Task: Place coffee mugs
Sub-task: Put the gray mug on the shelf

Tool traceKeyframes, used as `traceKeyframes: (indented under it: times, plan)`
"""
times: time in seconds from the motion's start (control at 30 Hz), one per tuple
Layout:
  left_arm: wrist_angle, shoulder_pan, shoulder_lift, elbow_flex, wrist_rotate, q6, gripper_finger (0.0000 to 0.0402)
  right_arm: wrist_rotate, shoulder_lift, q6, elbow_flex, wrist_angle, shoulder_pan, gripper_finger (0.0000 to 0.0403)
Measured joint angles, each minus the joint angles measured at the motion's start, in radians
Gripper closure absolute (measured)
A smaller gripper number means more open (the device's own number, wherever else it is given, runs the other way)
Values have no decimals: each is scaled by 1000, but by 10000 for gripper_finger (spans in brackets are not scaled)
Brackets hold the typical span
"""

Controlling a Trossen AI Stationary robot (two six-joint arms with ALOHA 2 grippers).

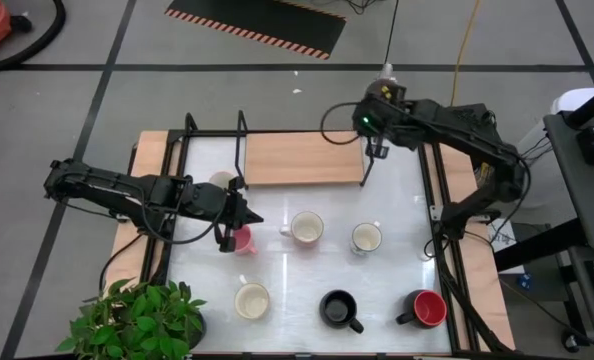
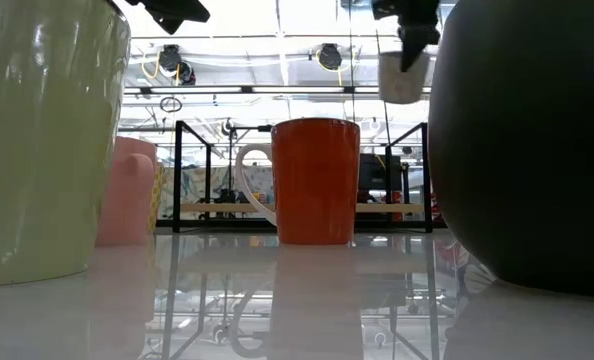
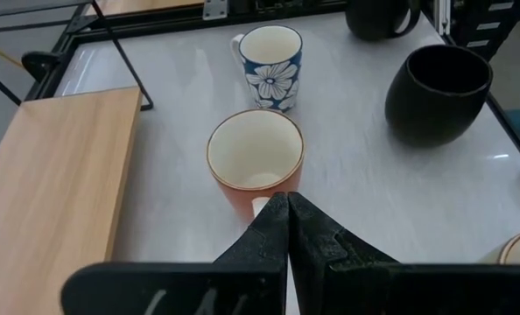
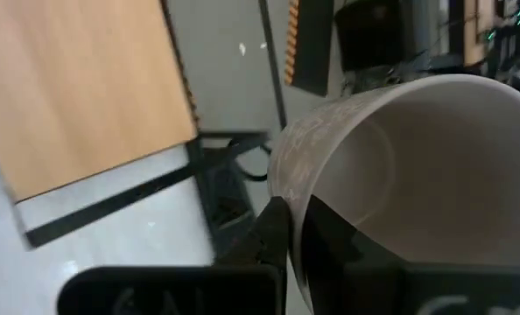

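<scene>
My right gripper (image 1: 385, 90) is raised over the table's far edge, past the wooden shelf (image 1: 302, 158), and is shut on a whitish coffee mug (image 4: 400, 166). In the low view this mug (image 2: 402, 75) hangs high above the table. My left gripper (image 1: 249, 216) is shut and holds nothing. It hovers beside the pink mug (image 1: 242, 241), pointing at the orange mug (image 3: 256, 162). Standing upright on the white table are a floral mug (image 1: 366, 238), a cream mug (image 1: 252, 300), a black mug (image 1: 339, 308) and a red-and-black mug (image 1: 427, 308). My right gripper holds the whitish mug by its wall at the rim (image 4: 288, 188), with one finger (image 4: 330, 249) inside the mug and the other (image 4: 267, 232) outside. The mug is lifted clear of the table and tipped, its mouth turned toward the wrist camera.
A green potted plant (image 1: 137, 320) stands at the near left corner. The wooden shelf rests on a black rack (image 1: 242, 130) along the far side. Another cream mug (image 1: 222, 180) shows partly behind my left arm. Black frame rails (image 1: 437, 230) border the table.
</scene>
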State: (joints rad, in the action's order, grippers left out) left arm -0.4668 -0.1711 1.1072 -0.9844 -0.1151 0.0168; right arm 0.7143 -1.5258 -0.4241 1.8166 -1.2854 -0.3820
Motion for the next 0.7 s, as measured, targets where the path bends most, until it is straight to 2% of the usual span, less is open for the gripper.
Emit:
traceKeyframes:
  times: [0.47,0.7]
  plan:
    - [-1,0,0,0,0,-78,400,-14,-227,-247,478,1,-57,398]
    - [4,0,20,0,0,-86,400,-215,-300,-265,529,-34,-118,398]
